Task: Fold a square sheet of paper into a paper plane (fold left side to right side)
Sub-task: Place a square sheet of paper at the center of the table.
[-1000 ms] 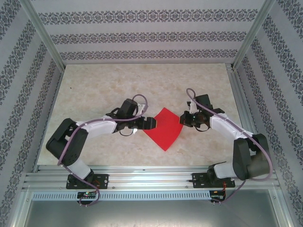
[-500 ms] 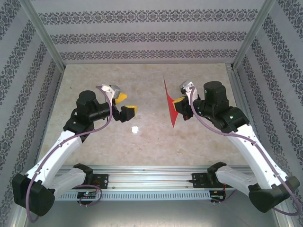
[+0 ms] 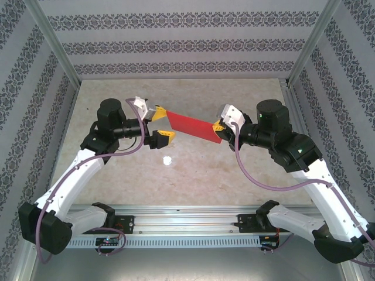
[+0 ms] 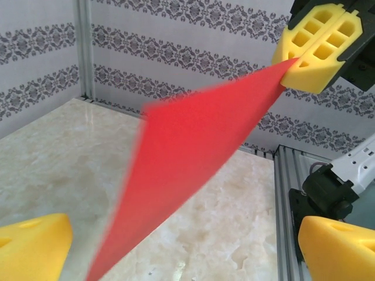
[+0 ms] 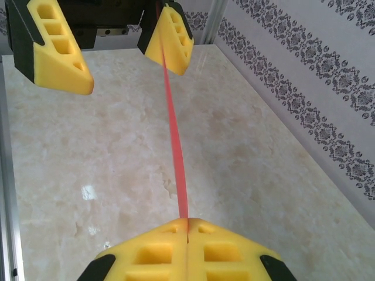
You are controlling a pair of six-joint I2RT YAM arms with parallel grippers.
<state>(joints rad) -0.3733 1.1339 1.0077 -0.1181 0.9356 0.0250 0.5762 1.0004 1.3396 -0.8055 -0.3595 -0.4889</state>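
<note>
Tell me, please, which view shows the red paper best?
The left wrist view: the square sheet of paper presents its broad red face, slightly blurred, one corner pinched in the right claw. The top external view shows a slanted red strip; the right wrist view, a thin edge-on line.

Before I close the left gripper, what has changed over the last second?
The right gripper lifted the square sheet of paper off the table, first edge-up, then swung it across towards the left gripper, which rose and now stands open around the sheet's free end. The right gripper stayed shut on its corner.
</note>
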